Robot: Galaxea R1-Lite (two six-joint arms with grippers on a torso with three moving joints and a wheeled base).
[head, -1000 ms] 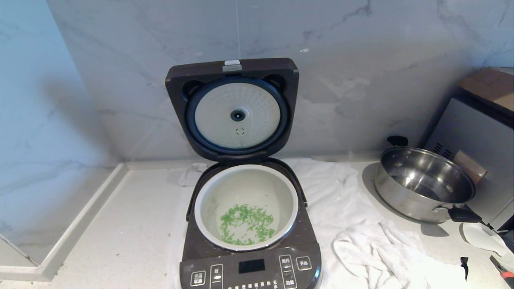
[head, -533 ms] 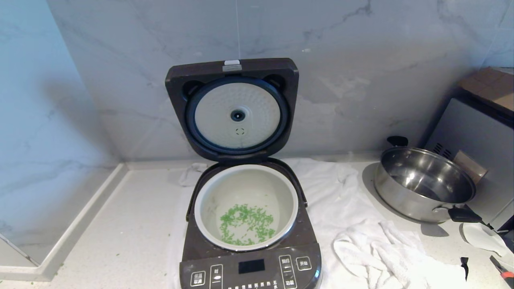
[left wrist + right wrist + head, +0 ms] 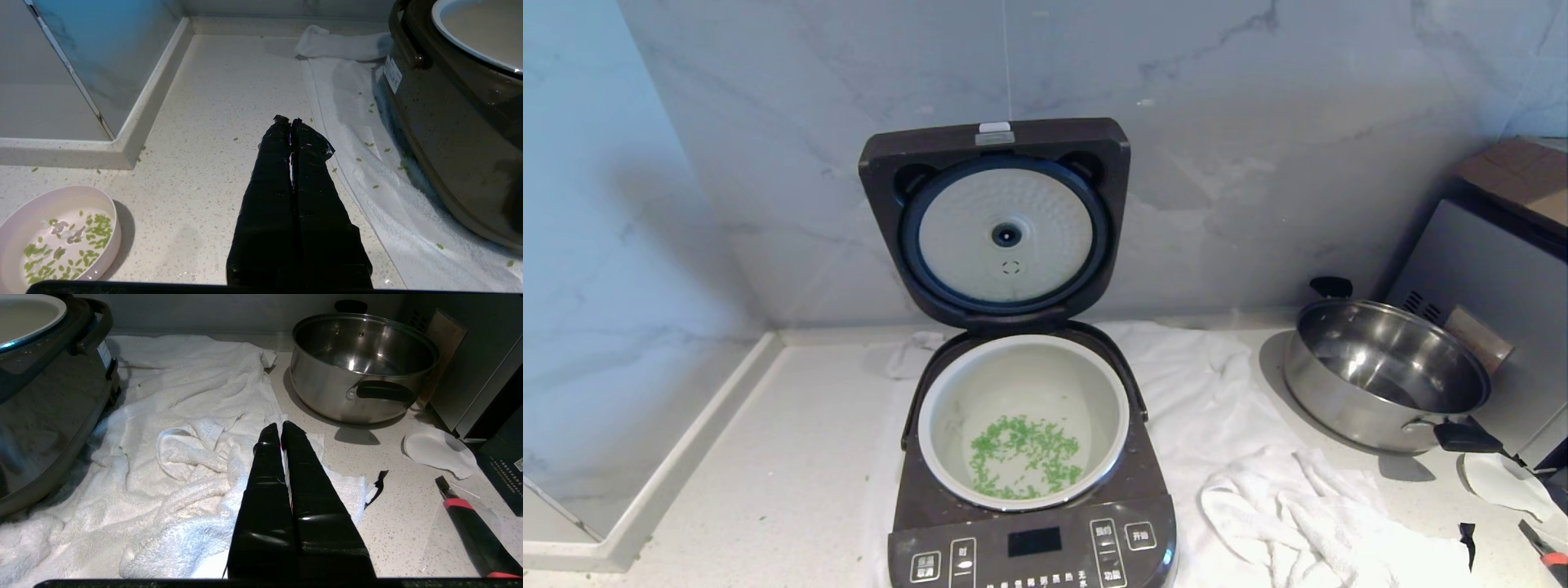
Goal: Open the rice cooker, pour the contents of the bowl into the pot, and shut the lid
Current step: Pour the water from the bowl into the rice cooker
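You have the large dark brown-grey rice cooker point(image 3: 1029, 457) sitting at six o'clock in the head view on the speckled white bench point(image 3: 792, 457), its hinged dark brown lid point(image 3: 996, 220) standing upright at twelve o'clock with the round off-white inner plate facing you. The round white inner pot point(image 3: 1023, 420) sits in the cooker body, and a scatter of small chopped bright-green bits point(image 3: 1023, 453) lies on its floor, towards the six o'clock side. In the left wrist view your left pincer point(image 3: 289, 121) has its black fingers pressed together and holding nothing, above bare bench just beside the cooker's side wall; the small round pale pink bowl point(image 3: 57, 237) stands on the bench well apart from it, upright, with some green bits and a little liquid in it. Loose green bits also dot the bench and the white towel point(image 3: 1258, 490) spread under and beside the cooker. In the right wrist view your right pincer point(image 3: 281, 426) is likewise closed tight and empty, over the crumpled part of that towel. At three o'clock in the head view you see a shiny steel pan with black handles point(image 3: 1388, 376), and beyond it a grey metal box-shaped appliance point(image 3: 1486, 302).
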